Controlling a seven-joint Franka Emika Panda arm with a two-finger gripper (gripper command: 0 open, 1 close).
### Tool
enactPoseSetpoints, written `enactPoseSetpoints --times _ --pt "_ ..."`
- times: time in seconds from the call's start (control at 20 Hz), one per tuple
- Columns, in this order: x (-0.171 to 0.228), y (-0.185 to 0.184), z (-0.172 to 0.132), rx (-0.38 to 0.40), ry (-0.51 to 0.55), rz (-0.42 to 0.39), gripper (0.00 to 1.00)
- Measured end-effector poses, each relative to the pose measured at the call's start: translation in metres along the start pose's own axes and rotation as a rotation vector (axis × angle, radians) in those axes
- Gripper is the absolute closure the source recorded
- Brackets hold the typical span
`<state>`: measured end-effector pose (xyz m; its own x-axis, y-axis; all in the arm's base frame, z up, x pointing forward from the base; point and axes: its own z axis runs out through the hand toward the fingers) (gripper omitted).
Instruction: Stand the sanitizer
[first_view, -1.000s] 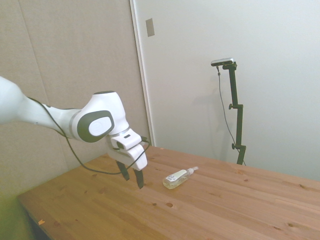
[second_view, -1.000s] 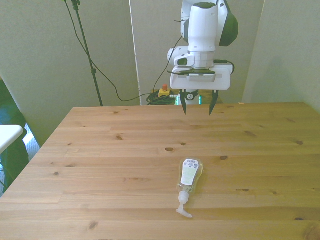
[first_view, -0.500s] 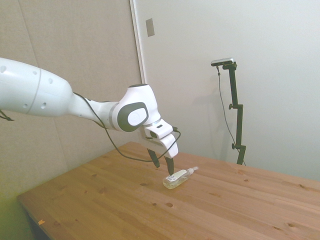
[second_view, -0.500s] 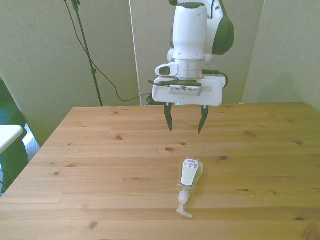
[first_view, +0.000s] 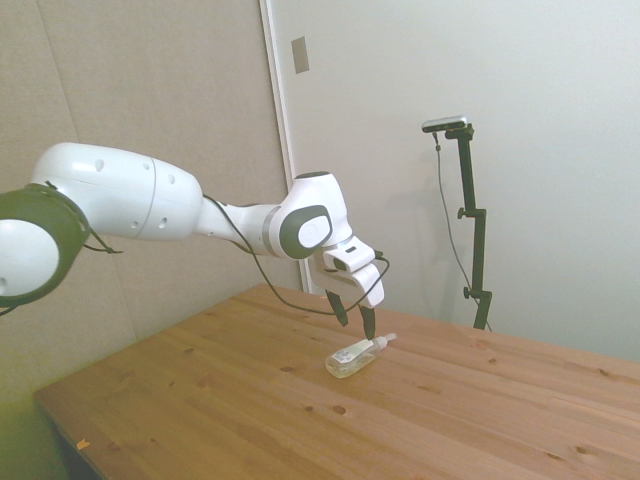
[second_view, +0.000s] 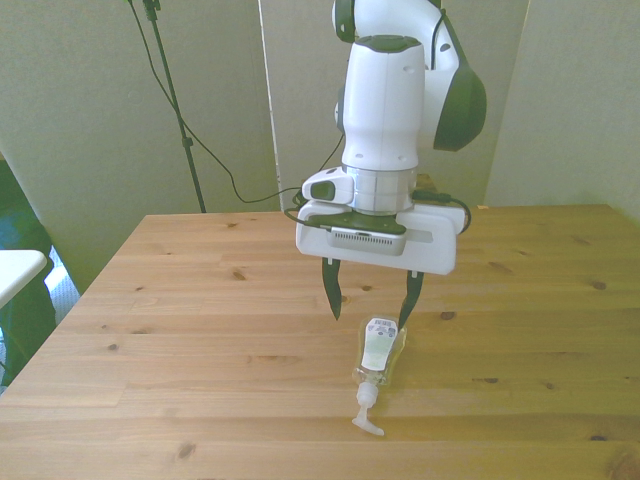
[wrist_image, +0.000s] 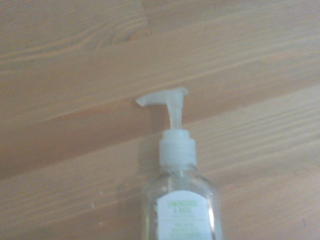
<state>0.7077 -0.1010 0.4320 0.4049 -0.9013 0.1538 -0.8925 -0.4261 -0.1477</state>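
Pincer (second_view: 370, 308) is wide open, empty, hanging just above the sanitizer's (second_view: 379, 355) base end. Bottle's lying flat on its side on the wooden counter (second_view: 180, 330), pump nozzle (wrist_image: 167, 100) pointing away from the arm.

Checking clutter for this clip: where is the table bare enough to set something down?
Nearly everywhere. Only the sanitizer, lying on its side, and the open gripper above its base occupy the table toward the front view's right; the left half and far-right strip are bare.
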Motion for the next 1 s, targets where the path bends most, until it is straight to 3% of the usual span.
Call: enactPoseSetpoints --times 0.3,0.85,0.9,1.0 --pt "0.006 -0.039 0.031 -0.023 -0.001 0.015 0.0" --pt "0.034 -0.049 0.078 -0.043 -0.002 0.053 0.0" --pt "0.034 -0.049 0.08 -0.042 -0.003 0.055 1.0" --pt "0.036 -0.05 0.083 -0.041 -0.002 0.058 1.0"
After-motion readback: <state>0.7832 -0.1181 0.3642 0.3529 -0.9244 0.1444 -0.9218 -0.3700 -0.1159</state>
